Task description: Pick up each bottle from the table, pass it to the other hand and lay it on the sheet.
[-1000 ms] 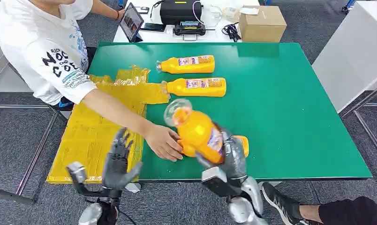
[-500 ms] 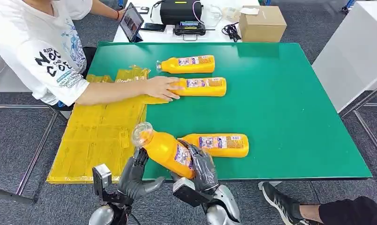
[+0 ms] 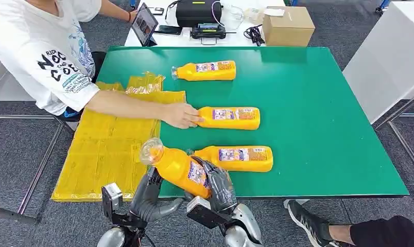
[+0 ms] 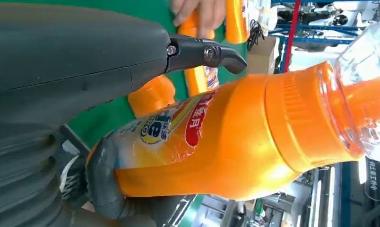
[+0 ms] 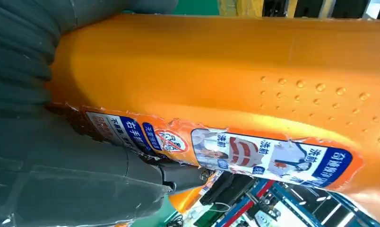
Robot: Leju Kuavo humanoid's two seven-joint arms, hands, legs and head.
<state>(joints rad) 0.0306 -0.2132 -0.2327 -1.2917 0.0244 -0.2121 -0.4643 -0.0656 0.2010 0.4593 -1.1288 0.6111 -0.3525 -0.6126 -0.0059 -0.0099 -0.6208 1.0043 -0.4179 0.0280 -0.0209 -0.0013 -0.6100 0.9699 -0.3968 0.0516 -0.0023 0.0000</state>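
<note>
My right hand (image 3: 219,186) grips an orange bottle (image 3: 180,168) by its lower body at the table's near edge. The bottle tilts so that its clear cap (image 3: 151,151) points up and to the left, over the yellow sheet (image 3: 107,149). Just to its left my left hand (image 3: 147,197) stands open, fingers raised beside the bottle's shoulder. In the left wrist view the thumb (image 4: 204,53) lies close over the bottle (image 4: 235,137) without closing on it. The right wrist view has the label (image 5: 254,156) close up. Three more orange bottles lie on the green table (image 3: 318,113): far (image 3: 205,70), middle (image 3: 229,118) and near (image 3: 239,158).
A person in a white shirt sits at the table's left side, with a hand (image 3: 182,115) on the middle bottle's cap end. A tablet (image 3: 143,23), a black device (image 3: 197,13) and a cardboard box (image 3: 287,25) stand on the table behind. Another person's shoe (image 3: 308,221) is near my right.
The person has slid the middle bottle nearer to me and a little to the right. My right hand brought its bottle down and left to my left hand, then held almost still.
</note>
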